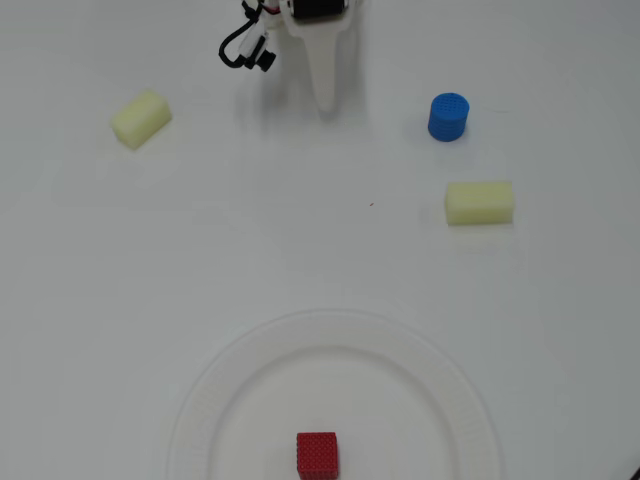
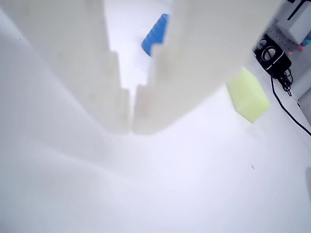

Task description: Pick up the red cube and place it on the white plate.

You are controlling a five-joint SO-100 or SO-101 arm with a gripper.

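Observation:
The red cube [image 1: 317, 455] sits on the white plate [image 1: 440, 375] near the plate's lower middle in the overhead view. My gripper [image 1: 327, 103] is at the top of that view, far from the plate, its white fingers pointing down toward the table. In the wrist view the gripper [image 2: 131, 128] fills the top, its two white fingers [image 2: 104, 73] pressed together with nothing between them. The cube and the plate do not show clearly in the wrist view.
A blue cylinder [image 1: 448, 117] stands right of the gripper, also in the wrist view [image 2: 155, 35]. A pale yellow block [image 1: 479, 202] lies below it, seen in the wrist view [image 2: 249, 94]. Another yellow block [image 1: 140, 118] lies at the left. Black cables [image 1: 245, 45] hang by the arm.

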